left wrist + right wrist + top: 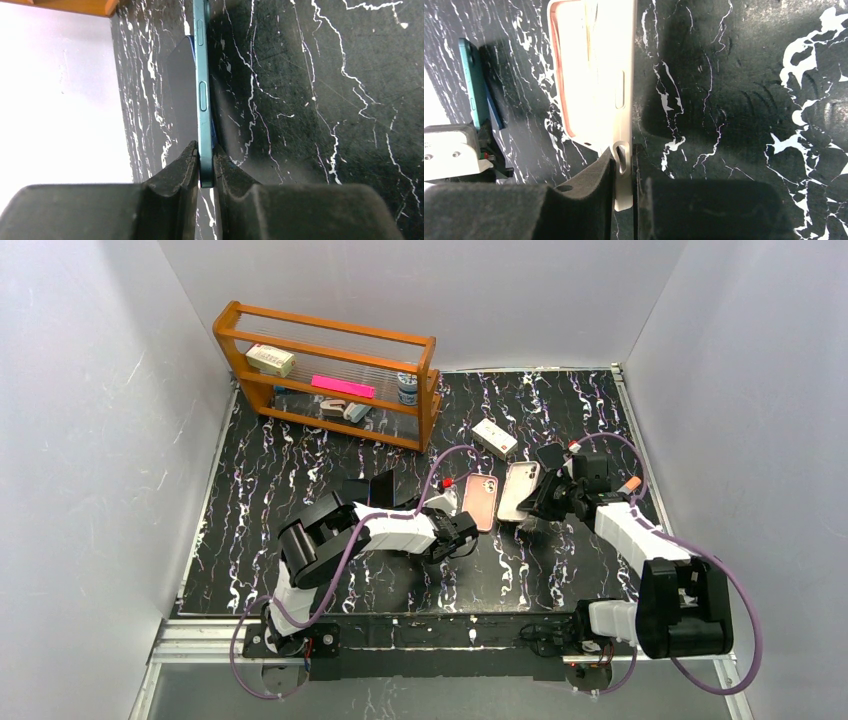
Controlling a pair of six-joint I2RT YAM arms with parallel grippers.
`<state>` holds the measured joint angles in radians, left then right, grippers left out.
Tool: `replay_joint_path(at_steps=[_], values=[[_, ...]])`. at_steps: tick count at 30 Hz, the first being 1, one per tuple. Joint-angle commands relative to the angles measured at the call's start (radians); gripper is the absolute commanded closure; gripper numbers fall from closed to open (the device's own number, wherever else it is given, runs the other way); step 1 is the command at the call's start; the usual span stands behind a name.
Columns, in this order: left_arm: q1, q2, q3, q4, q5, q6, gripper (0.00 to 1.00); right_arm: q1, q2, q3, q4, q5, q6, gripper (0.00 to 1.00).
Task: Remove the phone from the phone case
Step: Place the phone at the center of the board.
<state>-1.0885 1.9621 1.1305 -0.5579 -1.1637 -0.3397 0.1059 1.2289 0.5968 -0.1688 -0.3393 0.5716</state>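
The phone [203, 85] has a teal edge and stands on its side; my left gripper [206, 170] is shut on its near end. In the top view the phone [480, 502] looks black and stands at my left gripper [462, 530]. The empty case [594, 75], white with a pink inner rim, is apart from the phone; my right gripper [624, 170] is shut on its near edge. In the top view the case [518, 490] sits right of the phone, at my right gripper [530, 512]. The phone also shows in the right wrist view [471, 85], left of the case.
A wooden rack [330, 370] with small items stands at the back left. A white box [494, 437] lies just behind the case. The black marbled mat [300, 490] covers the table, with white walls on three sides.
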Motion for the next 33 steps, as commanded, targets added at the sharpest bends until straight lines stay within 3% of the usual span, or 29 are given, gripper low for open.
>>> replay_joint_path(at_steps=[1,13,21,28,33], values=[[0.002,0.000,0.010,-0.039,0.016,-0.071,0.85,-0.004,0.041,0.066,-0.033,0.002,-0.056,0.99],[0.002,-0.015,0.019,-0.056,0.062,-0.091,0.58,-0.003,0.134,0.117,-0.089,-0.036,-0.139,0.99],[0.002,-0.056,0.019,-0.064,0.105,-0.098,0.43,-0.004,0.233,0.125,-0.062,-0.143,-0.141,0.91],[0.004,-0.109,0.014,-0.069,0.146,-0.099,0.30,-0.003,0.271,0.139,-0.083,-0.151,-0.153,0.76],[0.036,-0.114,0.010,-0.061,0.183,-0.091,0.29,0.001,0.290,0.155,-0.114,-0.125,-0.166,0.65]])
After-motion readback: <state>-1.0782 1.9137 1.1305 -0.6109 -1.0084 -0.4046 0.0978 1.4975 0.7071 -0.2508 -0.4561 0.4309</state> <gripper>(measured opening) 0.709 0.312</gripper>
